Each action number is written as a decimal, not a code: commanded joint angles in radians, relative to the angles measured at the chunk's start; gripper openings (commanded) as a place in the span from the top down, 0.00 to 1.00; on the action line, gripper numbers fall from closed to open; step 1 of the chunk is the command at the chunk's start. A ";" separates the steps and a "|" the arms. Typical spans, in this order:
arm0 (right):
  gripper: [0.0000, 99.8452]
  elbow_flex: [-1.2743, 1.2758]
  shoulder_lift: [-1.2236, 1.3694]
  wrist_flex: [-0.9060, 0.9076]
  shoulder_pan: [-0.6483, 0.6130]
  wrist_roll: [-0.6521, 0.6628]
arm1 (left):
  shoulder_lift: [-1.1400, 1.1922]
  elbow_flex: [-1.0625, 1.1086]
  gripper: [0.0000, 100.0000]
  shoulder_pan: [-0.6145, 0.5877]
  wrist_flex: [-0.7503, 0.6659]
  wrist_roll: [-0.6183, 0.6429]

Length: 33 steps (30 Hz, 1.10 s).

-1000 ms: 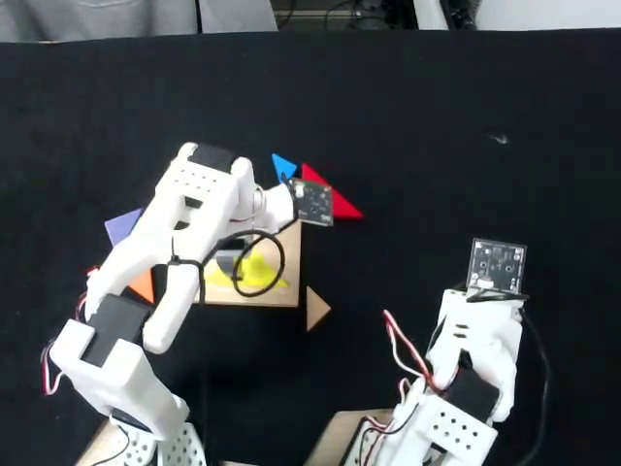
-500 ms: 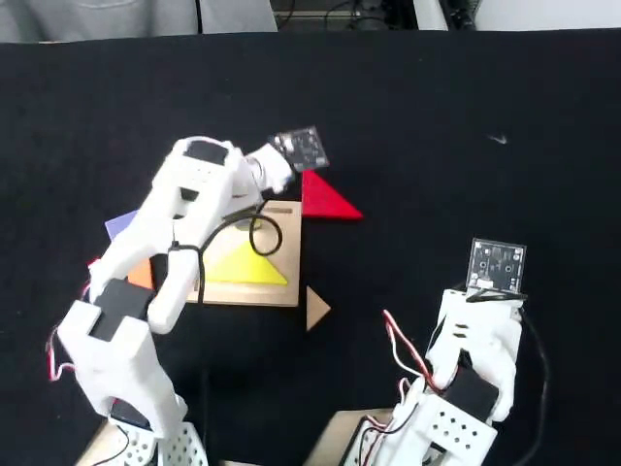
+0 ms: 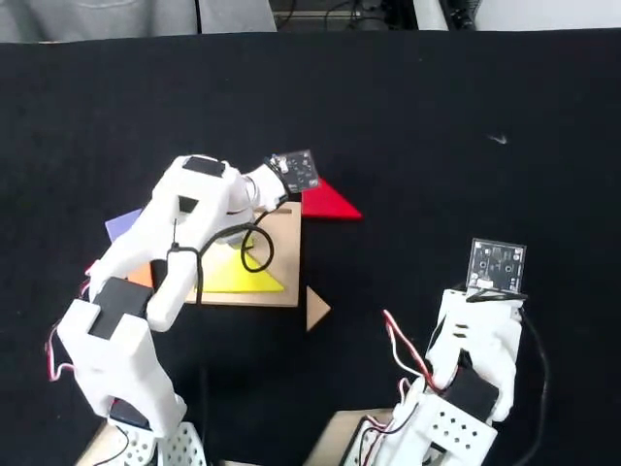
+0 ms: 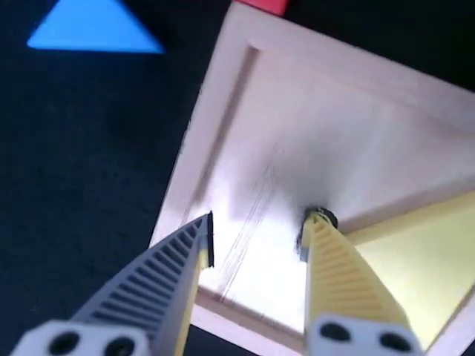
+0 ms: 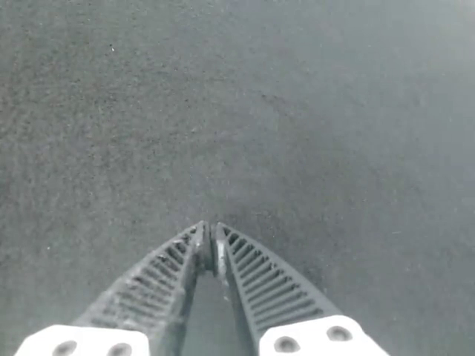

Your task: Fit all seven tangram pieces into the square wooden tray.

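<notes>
- Watching from beside the worktop [image 3: 466,116], I saw the left arm [image 3: 175,233] shift within the last second. Its wrist went from low over the 1 o'clock corner of the wooden tray [image 3: 289,254], out past the 12 o'clock rim, then partway back.
- That move uncovered the yellow triangle [image 3: 243,270]. It lay flat in the tray's 6 o'clock half, with bare floor beyond it. By my reckoning one piece was home and the rest were yet to be placed.
- The left tool [image 4: 260,222] hung over that bare floor near a corner, its jaws moderately apart and holding nothing.
- The blue triangle [image 4: 93,26] lay on the worktop just outside the tray's rim, probably the handiest next pick.
- The red triangle [image 3: 328,200] sat at the tray's 1 o'clock, touching or nearly touching that corner. A tan triangle [image 3: 316,309] lay just off the 4 o'clock corner. A purple piece [image 3: 121,225] and an orange piece [image 3: 142,278] lay around 9 o'clock, partly under the arm.
- The left arm stretched from its base at the frame's 7 o'clock across the tray's 9 o'clock side, wrist bent down.
- The right arm [image 3: 475,349] had not stirred. It was folded at 5 o'clock, well apart from the tray, and the right tool [image 5: 209,226] was pinched closed and empty over bare worktop.
</notes>
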 commanded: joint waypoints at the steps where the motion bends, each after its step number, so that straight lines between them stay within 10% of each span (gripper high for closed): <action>1: 0.99 -0.004 -0.088 0.003 -0.017 0.012 | -0.017 0.004 0.79 -0.002 0.005 -0.003; 19: 0.99 -0.004 -0.088 0.000 -0.018 0.012 | -0.674 0.028 0.79 -0.139 0.256 0.454; 33: 0.89 -0.294 -0.085 0.161 -0.311 0.121 | -1.267 0.700 0.79 -0.475 0.212 0.605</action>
